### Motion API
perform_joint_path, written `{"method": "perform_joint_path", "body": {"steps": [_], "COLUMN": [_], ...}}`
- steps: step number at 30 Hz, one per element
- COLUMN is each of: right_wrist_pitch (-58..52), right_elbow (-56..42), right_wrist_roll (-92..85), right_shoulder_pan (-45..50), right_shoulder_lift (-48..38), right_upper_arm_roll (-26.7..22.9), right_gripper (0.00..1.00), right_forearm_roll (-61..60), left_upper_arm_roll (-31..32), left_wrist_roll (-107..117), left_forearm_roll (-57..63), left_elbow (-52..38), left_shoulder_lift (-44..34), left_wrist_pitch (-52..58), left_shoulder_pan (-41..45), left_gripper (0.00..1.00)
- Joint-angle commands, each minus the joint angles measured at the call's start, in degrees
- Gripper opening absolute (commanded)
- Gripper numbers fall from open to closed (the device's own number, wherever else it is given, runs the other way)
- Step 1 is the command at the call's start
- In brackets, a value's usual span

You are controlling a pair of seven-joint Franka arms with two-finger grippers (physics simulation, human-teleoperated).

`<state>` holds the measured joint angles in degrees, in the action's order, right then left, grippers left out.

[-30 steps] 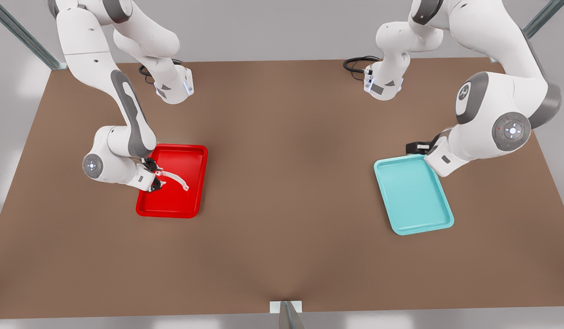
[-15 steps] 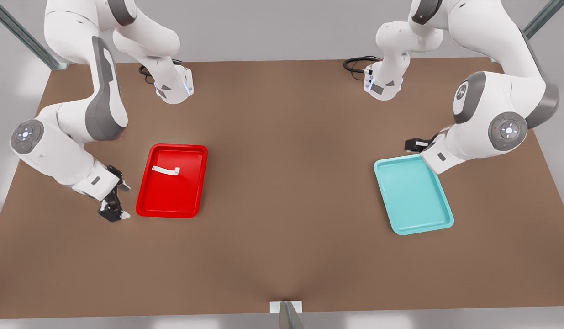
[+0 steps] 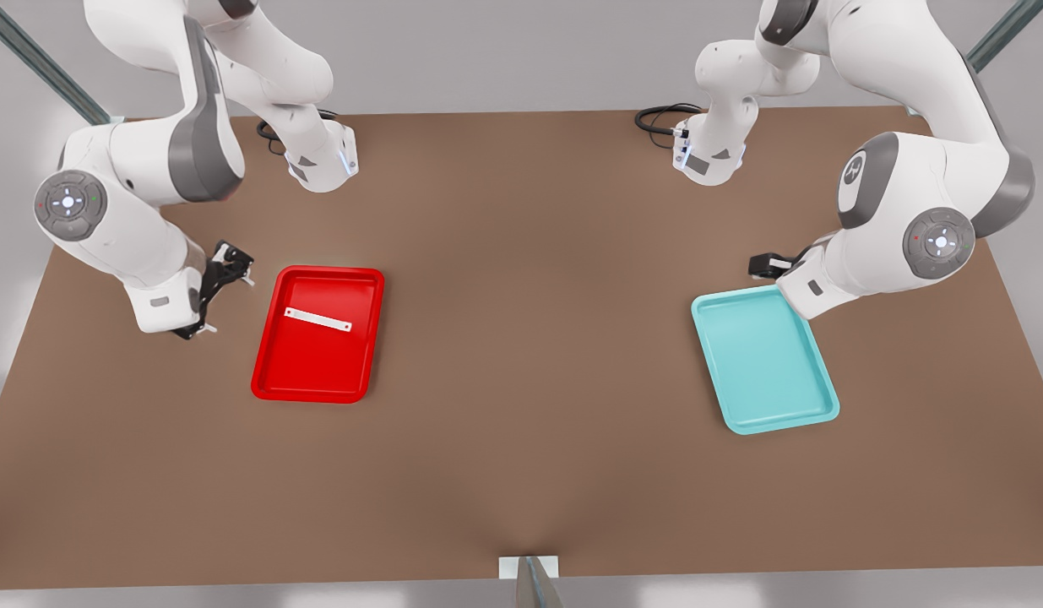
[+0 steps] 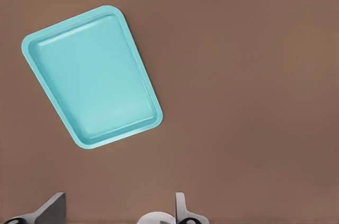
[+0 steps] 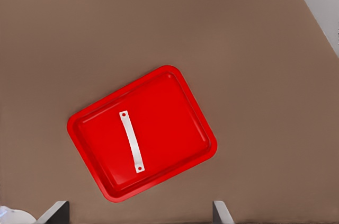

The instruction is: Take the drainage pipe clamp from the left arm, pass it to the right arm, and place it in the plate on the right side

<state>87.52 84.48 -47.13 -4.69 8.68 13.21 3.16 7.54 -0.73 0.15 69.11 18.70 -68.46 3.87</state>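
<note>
The drainage pipe clamp (image 3: 318, 320) lies flat inside the red plate (image 3: 310, 395), on the front view's left side of the table. In the right wrist view the clamp (image 5: 132, 141) is a thin white strap with holed ends on the plate's floor (image 5: 169, 123). My right gripper (image 3: 220, 293) hangs just outside the plate's edge, toward the front view's left. It is open and empty, and its fingertips (image 5: 55, 211) stand wide apart. My left gripper (image 3: 771, 268) waits at the far corner of the teal tray, open with nothing between its fingers (image 4: 180, 208).
A teal tray (image 3: 766, 359) lies on the brown table at the front view's right, seen as an empty teal tray (image 4: 95, 81) in the left wrist view. Both arm bases and black cables sit at the table's far edge. Bare table lies between the trays.
One second ago my right gripper held the clamp above the red plate. It let go and drew back to the front view's left; the clamp now lies flat. The left arm barely moved.
</note>
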Motion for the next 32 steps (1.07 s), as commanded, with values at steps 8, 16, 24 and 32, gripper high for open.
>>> {"method": "perform_joint_path", "body": {"steps": [8, 16, 24, 32], "right_wrist_pitch": [0.4, 1.1, 1.2, 1.1], "right_elbow": [1.4, 2.4, 2.6, 2.5], "right_wrist_roll": [38.2, 38.2, 38.2, 38.2], "right_shoulder_pan": [-0.1, -0.1, -0.1, -0.1], "right_shoulder_lift": [-0.2, -0.2, -0.2, -0.5], "right_upper_arm_roll": [-0.1, -0.1, -0.1, -0.2], "right_gripper": [1.0, 1.0, 1.0, 1.0], "right_forearm_roll": [0.5, 0.6, 0.7, 0.9], "left_upper_arm_roll": [0.0, -0.1, -0.1, -0.1], "left_wrist_roll": [-2.2, -2.2, -2.2, -2.3], "left_forearm_roll": [0.0, 0.0, 0.0, 0.0], "left_elbow": [-0.1, -0.1, -0.1, -0.1], "left_shoulder_lift": [-0.1, -0.1, -0.1, -0.1], "left_wrist_pitch": [0.3, 0.4, 0.4, 0.5], "left_shoulder_pan": [-0.1, -0.1, -0.1, -0.2], "left_gripper": [1.0, 1.0, 1.0, 1.0]}}
